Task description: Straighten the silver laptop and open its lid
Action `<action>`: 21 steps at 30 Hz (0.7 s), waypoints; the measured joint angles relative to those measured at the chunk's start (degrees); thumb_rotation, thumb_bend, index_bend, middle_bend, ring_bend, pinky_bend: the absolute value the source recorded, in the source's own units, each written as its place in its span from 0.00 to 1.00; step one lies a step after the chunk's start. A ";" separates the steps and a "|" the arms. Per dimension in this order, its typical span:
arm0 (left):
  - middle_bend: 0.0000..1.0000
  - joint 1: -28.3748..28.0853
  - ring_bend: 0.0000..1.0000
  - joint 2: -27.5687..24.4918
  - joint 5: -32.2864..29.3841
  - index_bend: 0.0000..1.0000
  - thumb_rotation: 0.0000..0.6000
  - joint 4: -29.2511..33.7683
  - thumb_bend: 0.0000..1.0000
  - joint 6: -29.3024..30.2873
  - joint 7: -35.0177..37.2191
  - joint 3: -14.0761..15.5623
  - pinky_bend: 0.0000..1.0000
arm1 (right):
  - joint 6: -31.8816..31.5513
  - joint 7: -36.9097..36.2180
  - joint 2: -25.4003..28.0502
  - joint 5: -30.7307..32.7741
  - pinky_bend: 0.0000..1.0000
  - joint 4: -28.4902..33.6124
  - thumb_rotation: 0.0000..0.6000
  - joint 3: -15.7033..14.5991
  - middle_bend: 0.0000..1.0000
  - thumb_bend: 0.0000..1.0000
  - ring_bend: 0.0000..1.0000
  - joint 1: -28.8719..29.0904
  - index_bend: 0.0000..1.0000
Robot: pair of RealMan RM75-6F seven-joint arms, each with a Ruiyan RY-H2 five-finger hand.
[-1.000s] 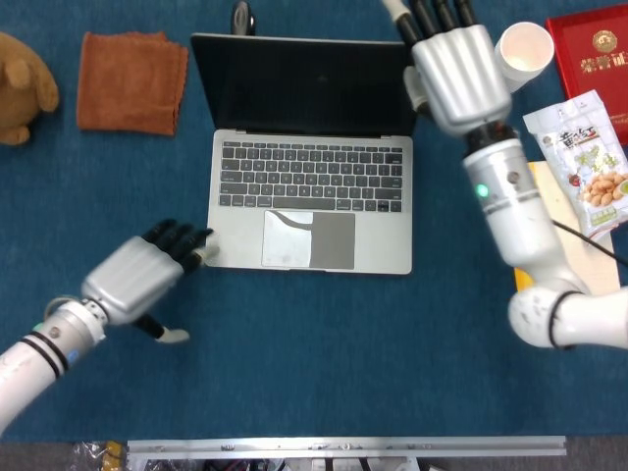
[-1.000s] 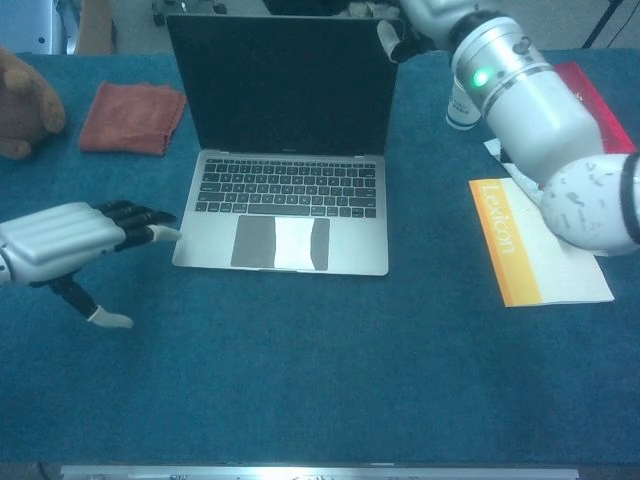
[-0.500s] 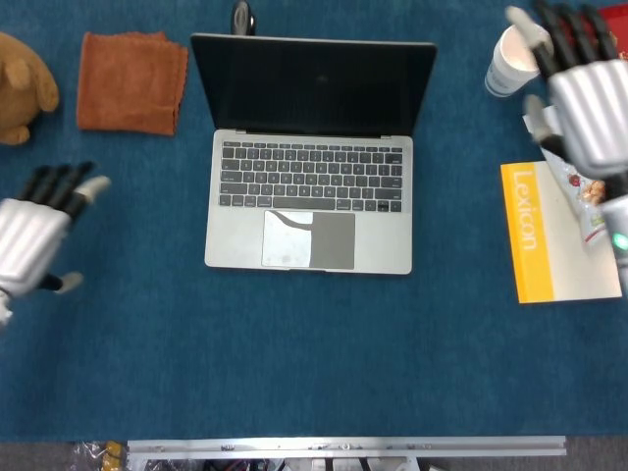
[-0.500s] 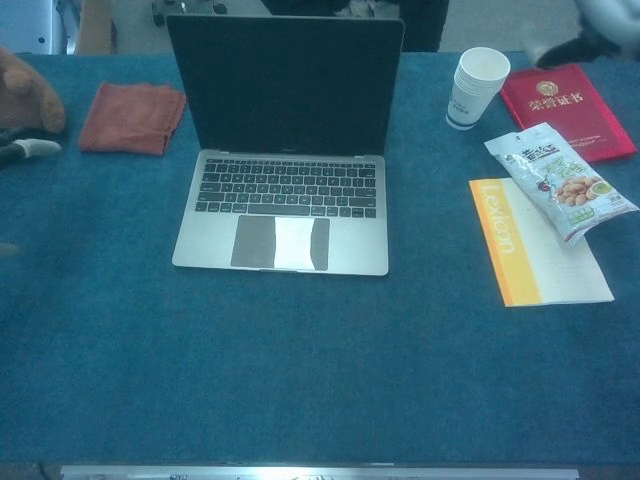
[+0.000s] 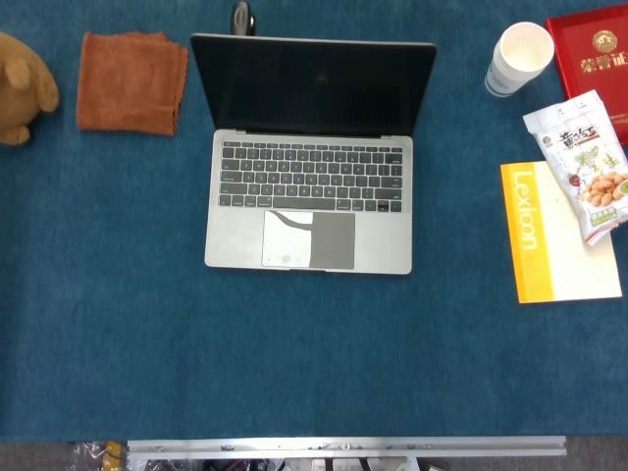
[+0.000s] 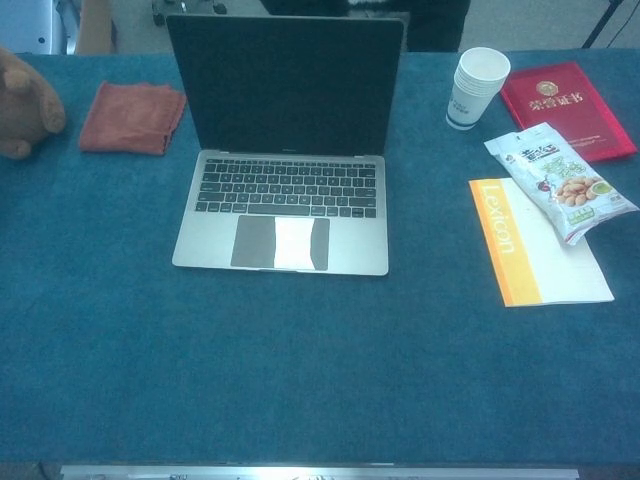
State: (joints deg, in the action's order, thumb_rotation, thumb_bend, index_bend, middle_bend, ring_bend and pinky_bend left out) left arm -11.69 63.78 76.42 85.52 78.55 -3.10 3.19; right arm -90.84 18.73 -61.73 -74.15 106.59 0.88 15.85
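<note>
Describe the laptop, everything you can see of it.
The laptop is silver and looks like metal, with a dark-keyed keyboard and a wide trackpad showing a bright reflection. Its lid is open and stands roughly upright, and the screen is black, apparently off. It lies flat on the blue table, its edges square with the table's front edge, a little left of centre. No hand is in view and nothing touches it but the table; a small dark object sits just behind the lid.
</note>
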 measured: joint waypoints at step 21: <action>0.00 8.33 0.00 2.79 3.71 0.00 1.00 -3.39 0.11 9.73 4.45 -1.64 0.02 | 0.14 -12.45 -0.74 -1.29 0.06 -11.75 1.00 -1.59 0.00 0.48 0.00 -10.90 0.00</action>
State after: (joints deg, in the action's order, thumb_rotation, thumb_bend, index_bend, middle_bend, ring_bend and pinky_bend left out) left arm -3.36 66.57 80.12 82.13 88.28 1.35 1.55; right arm -90.70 6.28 -62.47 -75.44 94.84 -0.72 4.95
